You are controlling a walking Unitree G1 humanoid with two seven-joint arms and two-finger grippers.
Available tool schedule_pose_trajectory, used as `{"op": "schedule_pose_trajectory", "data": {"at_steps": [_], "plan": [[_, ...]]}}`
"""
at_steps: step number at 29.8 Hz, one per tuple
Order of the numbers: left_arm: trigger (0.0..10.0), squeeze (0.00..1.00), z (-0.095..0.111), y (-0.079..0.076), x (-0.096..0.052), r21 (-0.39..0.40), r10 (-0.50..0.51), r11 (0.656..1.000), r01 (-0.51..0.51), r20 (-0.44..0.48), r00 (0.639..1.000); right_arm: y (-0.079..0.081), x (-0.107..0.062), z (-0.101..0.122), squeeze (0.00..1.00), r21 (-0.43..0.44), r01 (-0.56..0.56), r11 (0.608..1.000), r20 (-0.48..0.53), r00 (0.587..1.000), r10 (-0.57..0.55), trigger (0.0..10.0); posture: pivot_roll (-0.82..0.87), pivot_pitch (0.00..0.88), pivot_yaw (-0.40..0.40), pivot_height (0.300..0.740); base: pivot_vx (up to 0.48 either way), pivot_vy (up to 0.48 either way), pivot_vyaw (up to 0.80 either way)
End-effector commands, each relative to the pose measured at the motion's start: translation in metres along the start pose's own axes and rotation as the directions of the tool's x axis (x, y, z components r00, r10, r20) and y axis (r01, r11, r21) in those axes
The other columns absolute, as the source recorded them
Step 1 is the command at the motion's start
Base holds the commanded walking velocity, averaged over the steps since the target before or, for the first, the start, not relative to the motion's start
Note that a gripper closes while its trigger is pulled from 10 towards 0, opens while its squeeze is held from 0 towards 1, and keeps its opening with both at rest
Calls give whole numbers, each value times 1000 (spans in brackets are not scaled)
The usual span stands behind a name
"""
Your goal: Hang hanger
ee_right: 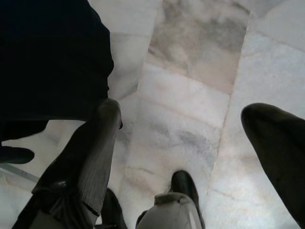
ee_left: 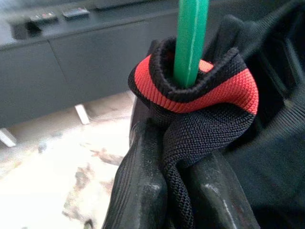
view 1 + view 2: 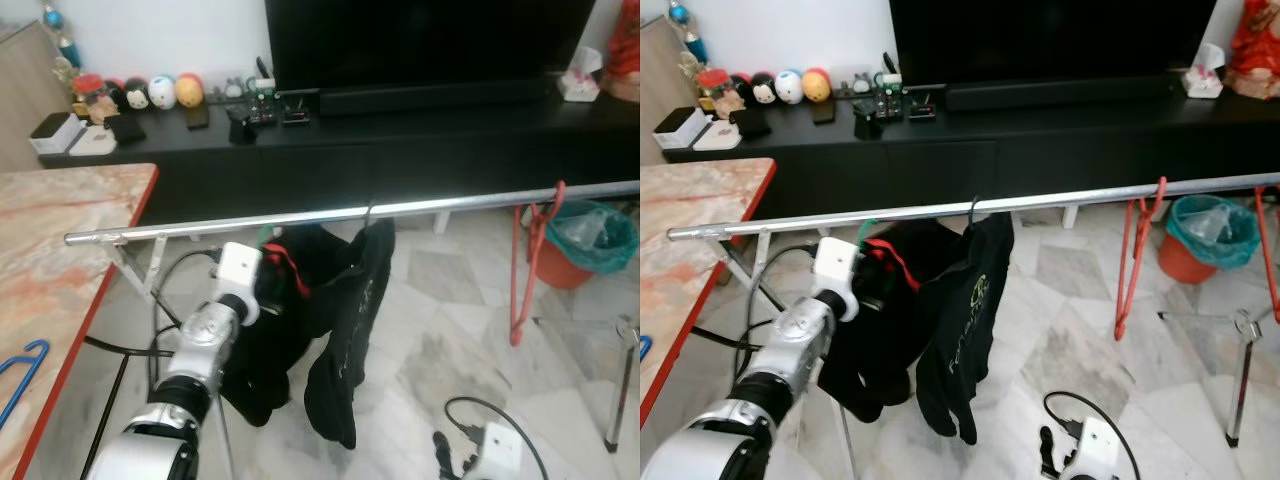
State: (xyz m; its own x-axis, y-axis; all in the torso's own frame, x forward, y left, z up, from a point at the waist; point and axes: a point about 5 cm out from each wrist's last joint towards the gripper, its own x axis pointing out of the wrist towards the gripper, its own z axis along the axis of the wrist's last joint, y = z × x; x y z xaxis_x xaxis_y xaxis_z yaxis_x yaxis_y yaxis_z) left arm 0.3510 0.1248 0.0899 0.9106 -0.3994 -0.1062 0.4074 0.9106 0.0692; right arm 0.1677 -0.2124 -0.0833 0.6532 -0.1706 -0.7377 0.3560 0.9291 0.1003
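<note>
- The left gripper (image 3: 272, 285) is reaching up just under the silver rail (image 3: 300, 218), its fingers (image 2: 143, 191) clenched on the red-trimmed collar (image 2: 200, 90) of a black garment (image 3: 290, 330).
- The left wrist view is showing what the head views barely reveal: a green hanger (image 2: 190, 38) passing through that collar.
- The hanger's hook is too small to tell whether it is touching the rail.
- Another black garment (image 3: 355, 320) is hanging from the rail beside it.
- A red hanger (image 3: 535, 250) is hanging farther right.
- The right gripper (image 1: 186, 143) is hanging spread apart over the marble floor (image 1: 190, 95).
- A blue hanger (image 3: 22, 368) is lying cut off on the table (image 3: 60, 240).
</note>
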Motion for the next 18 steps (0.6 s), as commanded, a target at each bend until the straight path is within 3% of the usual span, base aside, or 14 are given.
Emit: {"op": "schedule_pose_trajectory", "data": {"at_steps": [1, 11, 14, 18], "plan": [[10000, 0, 2, 4, 0, 27, -9, 1000, 9, -7, 1000, 3, -1, -4, 0, 11, -3, 1000, -15, 1000, 3, 10000, -11, 5, 49, 740, 0, 0, 0], [10000, 0, 10, 17, 2, 22, 127, 992, -127, 16, 992, 4, 0, -3, 0, 0, -4, 1000, -12, 1000, 4, 10000, -6, 4, 34, 740, 0, 0, 0], [10000, 0, 19, 26, 1, -59, 195, 980, -191, 85, 977, 2, 0, -2, 0, -6, -2, 1000, -12, 1000, 2, 10000, -1, 7, 26, 740, 0, 0, 0], [10000, 0, 19, 22, 4, -50, 156, 987, -152, 76, 985, 1, 0, -2, 0, -4, 9, 1000, -12, 1000, -9, 10000, -2, 9, 29, 740, 0, 0, 0]]}}
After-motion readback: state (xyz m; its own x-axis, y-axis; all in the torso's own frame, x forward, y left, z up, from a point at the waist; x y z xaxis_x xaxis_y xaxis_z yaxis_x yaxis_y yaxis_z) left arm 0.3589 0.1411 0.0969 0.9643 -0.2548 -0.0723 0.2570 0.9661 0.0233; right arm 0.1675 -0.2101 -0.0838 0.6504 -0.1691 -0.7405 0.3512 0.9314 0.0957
